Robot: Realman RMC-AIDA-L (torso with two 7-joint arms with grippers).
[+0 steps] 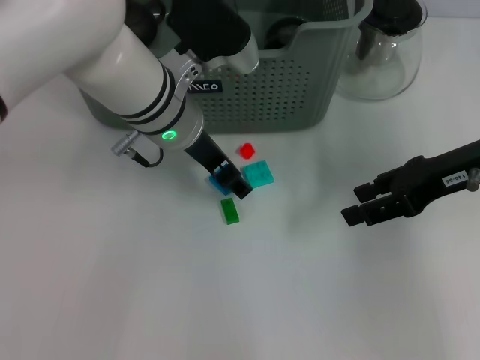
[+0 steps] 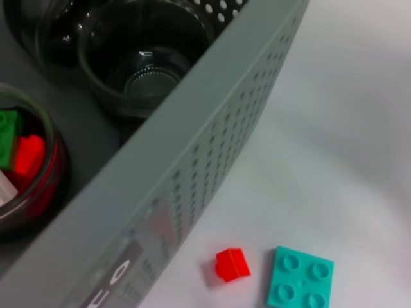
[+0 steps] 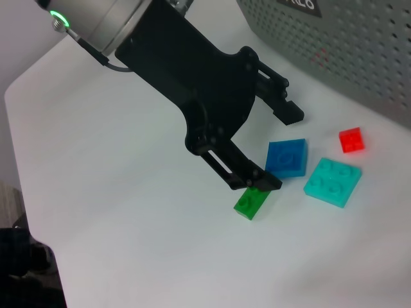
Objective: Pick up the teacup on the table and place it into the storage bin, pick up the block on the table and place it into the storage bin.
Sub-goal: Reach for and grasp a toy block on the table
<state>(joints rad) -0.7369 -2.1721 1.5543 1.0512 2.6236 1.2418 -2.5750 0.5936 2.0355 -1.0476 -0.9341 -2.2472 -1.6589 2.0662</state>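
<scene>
Four blocks lie on the table in front of the storage bin (image 1: 300, 90): blue (image 3: 287, 157), green (image 3: 250, 202), teal (image 3: 332, 181) and red (image 3: 351, 139). My left gripper (image 3: 280, 150) is down at the table, open, with one finger on each side of the blue block (image 1: 219, 181) and a gap to the far finger. The green block (image 1: 230, 211) lies just beside the near fingertip. Inside the bin stands a clear glass teacup (image 2: 144, 70). Beside it another glass cup (image 2: 26, 167) holds red and green blocks. My right gripper (image 1: 358, 204) hovers open at the right, away from the blocks.
A clear glass pitcher (image 1: 382, 52) with a black lid stands right of the bin. The bin's perforated wall (image 2: 212, 154) rises just behind the red block (image 2: 232, 265) and teal block (image 2: 300, 285). White tabletop stretches in front and to the left.
</scene>
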